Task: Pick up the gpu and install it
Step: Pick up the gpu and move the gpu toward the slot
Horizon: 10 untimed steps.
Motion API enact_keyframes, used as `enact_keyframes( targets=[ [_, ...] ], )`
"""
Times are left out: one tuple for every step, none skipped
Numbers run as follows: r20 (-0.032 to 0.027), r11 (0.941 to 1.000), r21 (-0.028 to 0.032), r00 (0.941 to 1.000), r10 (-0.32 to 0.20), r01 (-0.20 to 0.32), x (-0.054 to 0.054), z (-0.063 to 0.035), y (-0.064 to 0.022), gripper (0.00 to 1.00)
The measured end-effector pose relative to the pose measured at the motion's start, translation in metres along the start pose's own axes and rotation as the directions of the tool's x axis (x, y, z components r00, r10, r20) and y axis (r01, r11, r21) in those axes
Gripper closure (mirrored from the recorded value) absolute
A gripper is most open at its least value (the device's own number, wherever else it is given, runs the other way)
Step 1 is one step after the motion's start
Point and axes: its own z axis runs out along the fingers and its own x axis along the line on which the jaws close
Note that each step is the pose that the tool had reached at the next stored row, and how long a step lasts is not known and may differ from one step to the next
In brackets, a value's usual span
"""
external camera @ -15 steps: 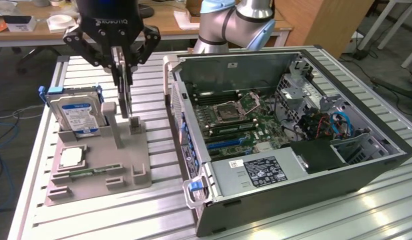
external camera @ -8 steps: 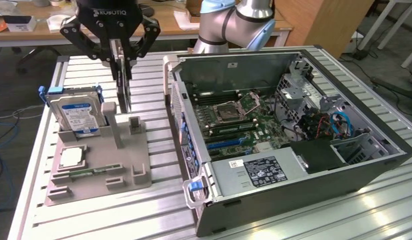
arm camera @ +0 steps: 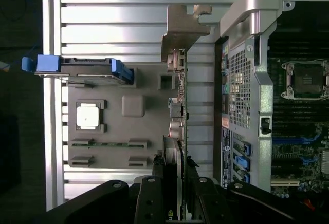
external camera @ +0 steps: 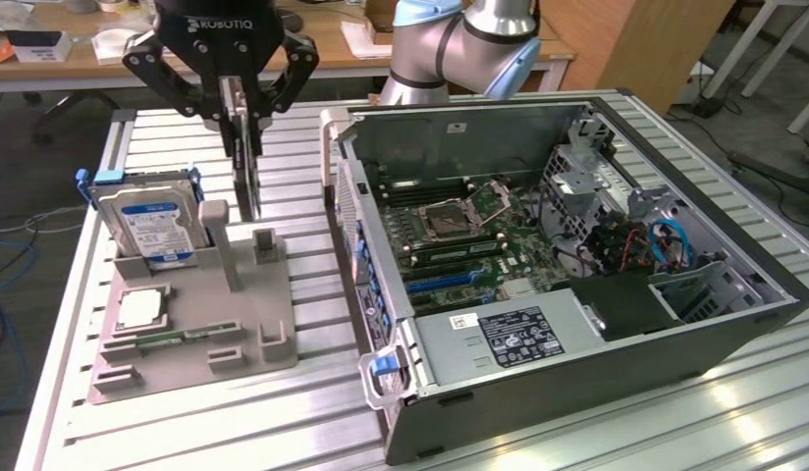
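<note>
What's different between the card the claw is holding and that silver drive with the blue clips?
The gpu is a thin card, seen edge-on; the hard drive is a thick silver block with a blue-white label. The gripper clamps the gpu, while the hard drive stands untouched in a slot of the gray tray. Both stand upright, outside the computer case.

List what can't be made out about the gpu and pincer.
- gpu faces: edge-on in both views.
- How far gpu clears tray: exterior view, lower edge seen against table slats.
- pincer top: cut by exterior view's upper edge.
- Drive label: exterior view, too small.
</note>
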Motion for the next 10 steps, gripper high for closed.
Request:
enact_keyframes(
  targets=[
    [0.0,1.0,0.0,1.0,0.0,0.0,-0.002,0.0,0.0001,0.73],
    [-0.0001,1.0,0.0,1.0,0.0,0.0,-0.005,-0.0001,0.0001,0.73],
    [0.0,1.0,0.0,1.0,0.0,0.0,-0.008,0.0,0.0002,0.73],
    [0.0001,1.0,-0.0001,1.0,0.0,0.0,-0.01,0.0,0.0002,0.73],
    [0.0,1.0,-0.0001,1.0,0.0,0.0,-0.013,0.0,0.0003,0.73],
    [0.0,1.0,0.0,1.0,0.0,0.0,-0.015,-0.0001,0.0003,0.73],
    [0.0,1.0,0.0,1.0,0.0,0.0,-0.018,-0.0001,0.0004,0.73],
    [0.0,1.0,0.0,1.0,0.0,0.0,-0.02,-0.0001,0.0004,0.73],
    [0.0,1.0,0.0,1.0,0.0,0.0,-0.022,-0.0001,0.0005,0.73],
    [0.0,1.0,0.0,1.0,0.0,0.0,-0.025,-0.0001,0.0006,0.73]
  ],
)
